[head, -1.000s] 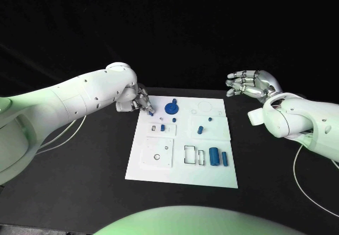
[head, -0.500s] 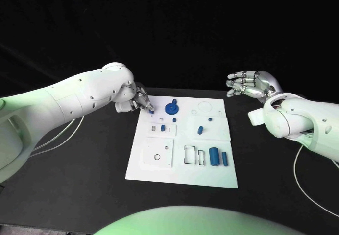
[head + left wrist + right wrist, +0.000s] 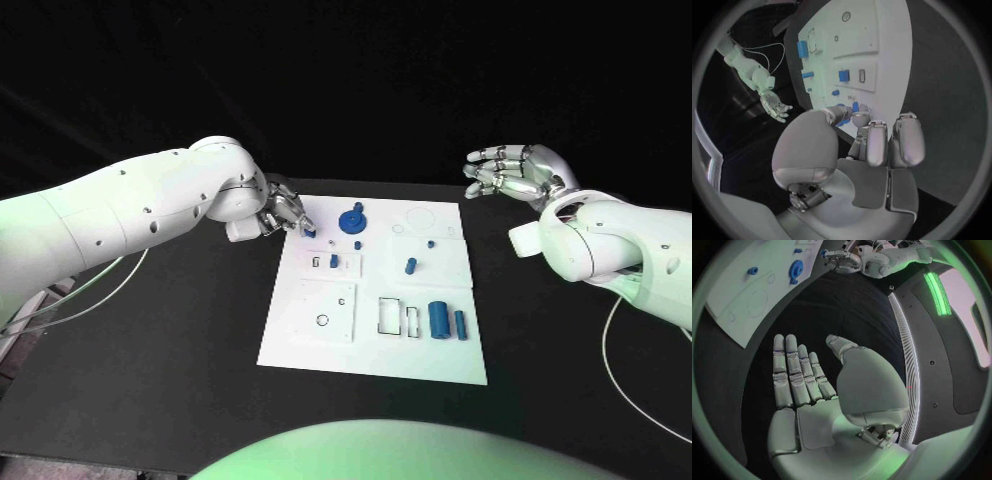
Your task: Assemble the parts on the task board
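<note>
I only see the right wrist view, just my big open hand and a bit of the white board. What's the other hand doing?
Observer: The left hand pinches a small blue part at its fingertips, over the far left corner of the task board.
Operator: Are there more blue bits I can't see?
Observer: Yes, two blue cylinders lie side by side on the board's near right part.
Operator: Is anything next to them?
Observer: A black-outlined rectangle is marked on the board just to their left.
</note>
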Motion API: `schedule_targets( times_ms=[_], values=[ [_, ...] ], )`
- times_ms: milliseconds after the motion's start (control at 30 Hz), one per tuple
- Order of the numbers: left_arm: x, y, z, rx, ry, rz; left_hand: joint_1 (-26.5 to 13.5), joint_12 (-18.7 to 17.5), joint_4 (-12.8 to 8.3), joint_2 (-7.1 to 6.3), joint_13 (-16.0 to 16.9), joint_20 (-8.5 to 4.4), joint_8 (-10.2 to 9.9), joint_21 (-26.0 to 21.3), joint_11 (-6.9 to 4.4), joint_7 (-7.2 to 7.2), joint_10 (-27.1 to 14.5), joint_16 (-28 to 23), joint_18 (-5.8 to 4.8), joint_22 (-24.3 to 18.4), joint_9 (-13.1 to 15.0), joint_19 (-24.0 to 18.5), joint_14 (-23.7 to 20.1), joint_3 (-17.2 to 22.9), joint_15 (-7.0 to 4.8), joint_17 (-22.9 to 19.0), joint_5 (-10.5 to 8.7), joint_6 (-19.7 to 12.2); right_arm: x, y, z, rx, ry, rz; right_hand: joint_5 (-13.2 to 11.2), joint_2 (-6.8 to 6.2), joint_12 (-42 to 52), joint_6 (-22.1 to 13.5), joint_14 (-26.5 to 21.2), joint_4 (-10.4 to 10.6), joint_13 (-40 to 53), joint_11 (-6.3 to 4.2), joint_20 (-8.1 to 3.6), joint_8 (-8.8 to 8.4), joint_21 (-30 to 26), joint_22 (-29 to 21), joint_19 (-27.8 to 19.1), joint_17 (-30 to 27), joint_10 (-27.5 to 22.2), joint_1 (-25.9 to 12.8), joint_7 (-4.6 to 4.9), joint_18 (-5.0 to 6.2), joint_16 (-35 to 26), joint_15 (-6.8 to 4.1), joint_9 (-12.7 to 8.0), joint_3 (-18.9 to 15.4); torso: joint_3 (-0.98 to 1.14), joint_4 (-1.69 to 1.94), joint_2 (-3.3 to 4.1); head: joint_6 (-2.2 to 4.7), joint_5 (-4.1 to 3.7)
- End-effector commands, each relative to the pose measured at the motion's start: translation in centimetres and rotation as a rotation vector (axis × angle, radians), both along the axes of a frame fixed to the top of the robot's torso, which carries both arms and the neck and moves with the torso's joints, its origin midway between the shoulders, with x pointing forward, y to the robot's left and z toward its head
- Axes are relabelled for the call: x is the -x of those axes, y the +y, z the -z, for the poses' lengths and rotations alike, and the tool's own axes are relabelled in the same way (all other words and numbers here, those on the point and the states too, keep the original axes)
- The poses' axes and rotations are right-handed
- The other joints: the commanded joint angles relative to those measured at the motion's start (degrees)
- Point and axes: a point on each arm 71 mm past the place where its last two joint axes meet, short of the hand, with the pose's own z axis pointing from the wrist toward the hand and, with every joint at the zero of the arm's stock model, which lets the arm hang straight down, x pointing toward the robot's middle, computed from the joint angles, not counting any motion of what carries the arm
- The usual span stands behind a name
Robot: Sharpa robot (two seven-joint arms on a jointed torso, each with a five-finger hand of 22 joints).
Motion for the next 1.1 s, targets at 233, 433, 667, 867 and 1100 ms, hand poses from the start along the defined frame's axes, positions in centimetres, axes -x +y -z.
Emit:
schedule_targets(
  times_ms=[233, 433, 667, 867, 1100],
  values=[
    [1.4, -0.7, 0.3, 0.015, -0.042, 0.046, -1.77, 0.27, -10.23, -0.62, 0.14, -0.41, 0.98, 0.38, -0.34, -1.20, 0.79, -0.04, -0.24, 0.34, 2.62, 0.27, 2.79, 11.39, -0.55, 3.22, 0.83, 1.44, 0.1, 0.1, 0.2, 0.006, -0.004, -0.013, 0.25, 0.28, 0.24, -0.46, -0.26, -0.05, -0.12, 0.04, 0.43, 0.21, -0.24, -0.08, 0.04, -0.06, -0.46, -0.19, 5.45, 0.48, -0.15, -0.02, -0.05, -0.28, -0.06, -0.08, 0.03, -0.04, 0.44],
    [1.9, -1.0, 0.9, -0.023, -0.033, 0.098, -2.22, 0.22, -10.58, -0.84, 0.00, -0.47, 1.23, 0.44, -0.42, -1.29, 0.88, -0.04, -0.26, 0.45, 2.57, 0.31, 2.80, 11.96, -0.61, 3.24, 1.20, 1.62, 0.2, 0.1, 0.3, 0.006, -0.002, -0.013, 0.28, 0.30, 0.26, -0.46, -0.24, -0.04, -0.13, 0.03, 0.43, 0.22, -0.25, -0.11, 0.06, -0.06, -0.46, -0.18, 5.45, 0.49, -0.15, -0.03, -0.05, -0.29, -0.02, -0.16, 0.05, -0.10, 0.67],
    [2.4, -1.4, 1.5, -0.054, -0.017, 0.146, -3.13, 0.32, -11.09, -1.28, 0.12, -0.56, 1.70, 0.52, -0.54, -1.44, 1.18, -0.05, -0.29, 0.60, 2.49, 0.37, 2.81, 12.67, -0.70, 3.24, 2.33, 1.98, 0.2, 0.1, 0.3, 0.006, 0.000, -0.012, 0.28, 0.30, 0.26, -0.46, -0.24, -0.04, -0.13, 0.03, 0.43, 0.22, -0.25, -0.11, 0.06, -0.06, -0.46, -0.18, 5.45, 0.49, -0.15, -0.03, -0.05, -0.29, -0.02, -0.20, 0.10, -0.27, 0.73],
    [2.5, -1.4, 1.7, -0.081, -0.015, 0.162, -4.84, 1.07, -11.97, -2.02, 1.24, -0.79, 2.66, 0.75, -0.87, -1.80, 2.22, -0.05, -0.36, 1.04, 2.32, 0.52, 2.85, 13.07, -0.92, 3.27, 6.14, 2.66, 0.2, 0.0, 0.4, 0.007, 0.001, -0.010, 1.01, 0.59, 0.49, -0.48, -0.15, -0.16, -0.32, 0.00, 0.42, 0.35, -0.36, -0.35, 0.23, -0.05, -0.50, 0.15, 5.42, 0.52, -0.21, -0.07, -0.11, -0.20, 0.05, -0.27, 0.05, -0.24, 0.77],
    [2.4, -1.5, 1.9, -0.096, -0.013, 0.163, -5.59, 1.31, -12.32, -2.18, 1.55, -0.90, 3.01, 0.81, -1.04, -2.00, 2.73, -0.05, -0.37, 1.13, 2.13, 0.55, 2.87, 12.91, -1.03, 3.27, 7.58, 3.07, 0.2, 0.0, 0.4, 0.007, 0.002, -0.009, 1.44, 0.62, 0.59, -0.49, -0.13, -0.21, -0.43, 0.00, 0.42, 0.40, -0.41, -0.48, 0.31, -0.05, -0.54, 0.24, 5.42, 0.53, -0.26, -0.08, -0.14, -0.21, 0.05, -0.15, 0.07, -0.38, 0.57]
  ],
)
